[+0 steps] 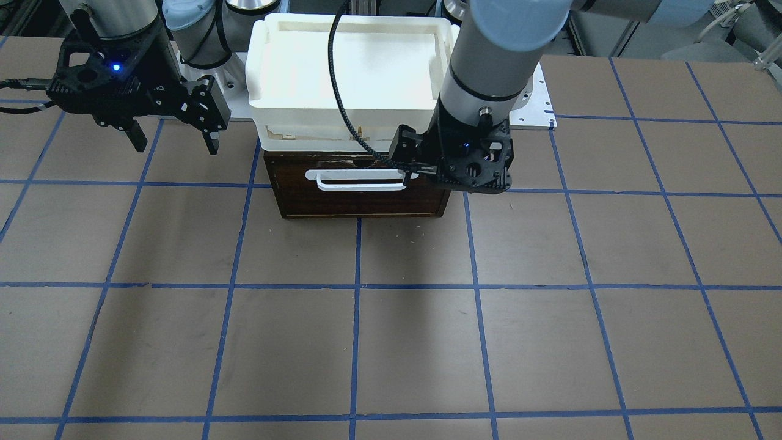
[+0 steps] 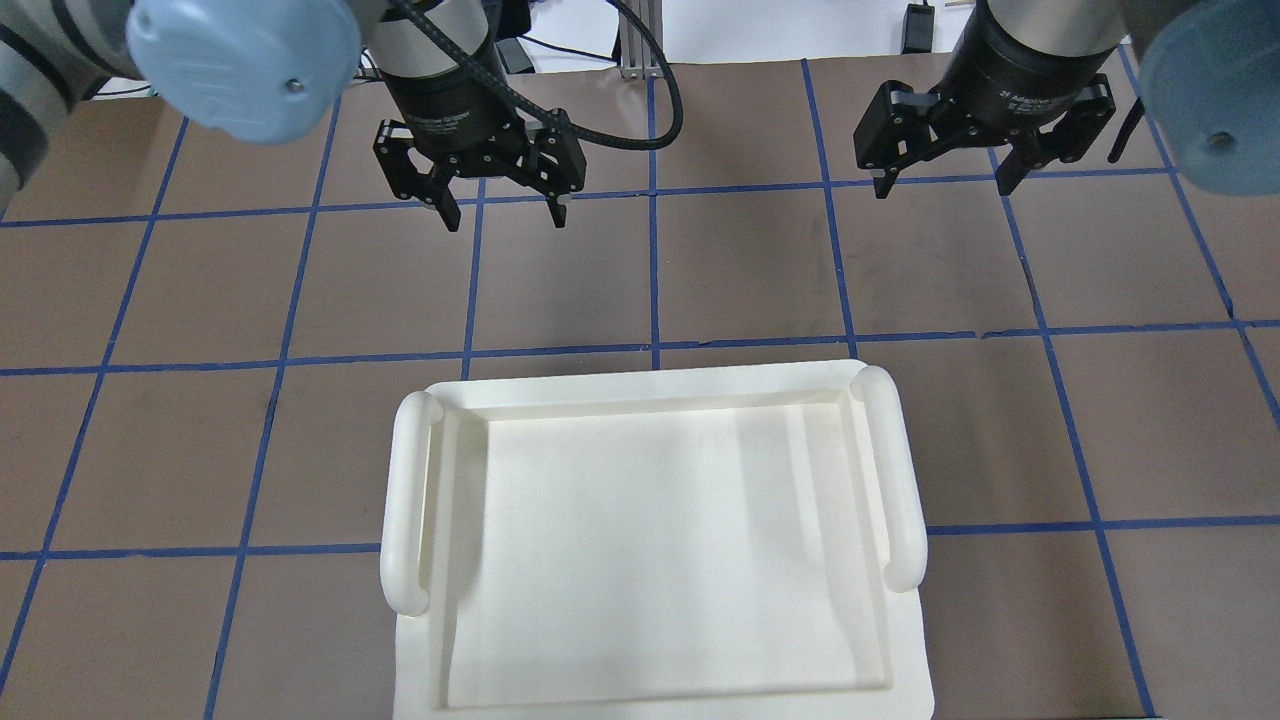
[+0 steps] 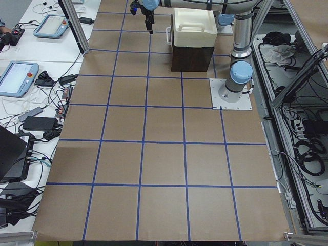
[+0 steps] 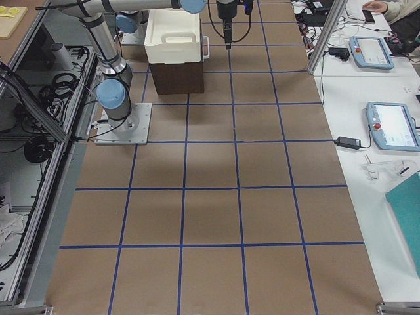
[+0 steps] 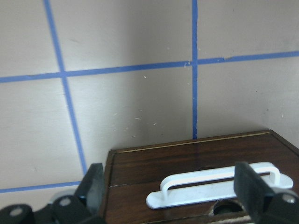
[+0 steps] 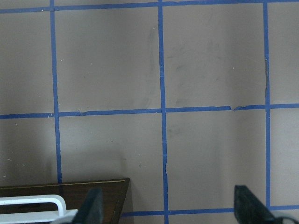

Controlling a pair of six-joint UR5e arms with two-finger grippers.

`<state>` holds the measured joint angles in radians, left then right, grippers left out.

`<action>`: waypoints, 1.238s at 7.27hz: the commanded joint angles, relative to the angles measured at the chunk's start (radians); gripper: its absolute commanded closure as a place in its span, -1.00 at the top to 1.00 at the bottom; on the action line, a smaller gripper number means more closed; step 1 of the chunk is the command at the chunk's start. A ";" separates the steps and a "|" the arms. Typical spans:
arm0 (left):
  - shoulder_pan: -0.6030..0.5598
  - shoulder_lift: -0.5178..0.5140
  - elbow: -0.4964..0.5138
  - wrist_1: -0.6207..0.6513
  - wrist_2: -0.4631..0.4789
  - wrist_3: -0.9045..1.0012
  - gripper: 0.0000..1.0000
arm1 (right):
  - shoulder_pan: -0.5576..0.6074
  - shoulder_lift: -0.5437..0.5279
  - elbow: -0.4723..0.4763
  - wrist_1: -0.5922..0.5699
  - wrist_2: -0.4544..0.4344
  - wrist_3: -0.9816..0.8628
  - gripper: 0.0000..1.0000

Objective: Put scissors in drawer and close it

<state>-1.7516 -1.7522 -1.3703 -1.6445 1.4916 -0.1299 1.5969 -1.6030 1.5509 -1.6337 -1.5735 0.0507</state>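
fingers (image 2: 452,212) on the left gripper (image 2: 505,212) are spread wide, nothing between them. right gripper (image 2: 942,185) same: fingers (image 1: 137,139) apart, holding nothing. both hang above the table (image 1: 550,305) on the handle side of the drawer (image 1: 366,205), not touching it. in the front view the left gripper sits just beside the drawer's upper corner, near one end of the white handle (image 1: 354,186); the right one is off to the other side, clear of the cabinet. left wrist view looks down on the dark brown drawer front with the handle lying between the two finger tips in frame, apart from both. right wrist view catches only a corner of the drawer front and one end of the handle at the bottom left edge. drawer sits under a white tray (image 2: 650,385), its front looking about flush with the cabinet in the side views; can't tell if a small gap is left. scissors show in no view, can't tell where they are.
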 commanded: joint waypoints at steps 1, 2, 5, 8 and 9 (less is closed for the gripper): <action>0.067 0.060 -0.064 -0.034 -0.002 0.007 1.00 | 0.000 0.000 0.000 0.000 0.000 0.000 1.00; 0.086 0.085 -0.073 -0.034 0.005 0.010 1.00 | 0.000 0.000 0.002 0.000 0.000 0.000 1.00; 0.145 0.128 -0.082 -0.032 0.007 0.019 1.00 | 0.000 0.000 0.000 0.000 0.000 0.000 1.00; 0.147 0.134 -0.084 -0.027 0.010 0.018 1.00 | 0.000 0.000 0.000 0.000 0.000 0.000 1.00; 0.147 0.132 -0.084 -0.027 0.009 0.018 1.00 | 0.000 0.000 0.000 0.000 -0.002 0.000 1.00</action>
<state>-1.6050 -1.6202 -1.4539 -1.6722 1.5007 -0.1114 1.5969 -1.6030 1.5511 -1.6337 -1.5745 0.0506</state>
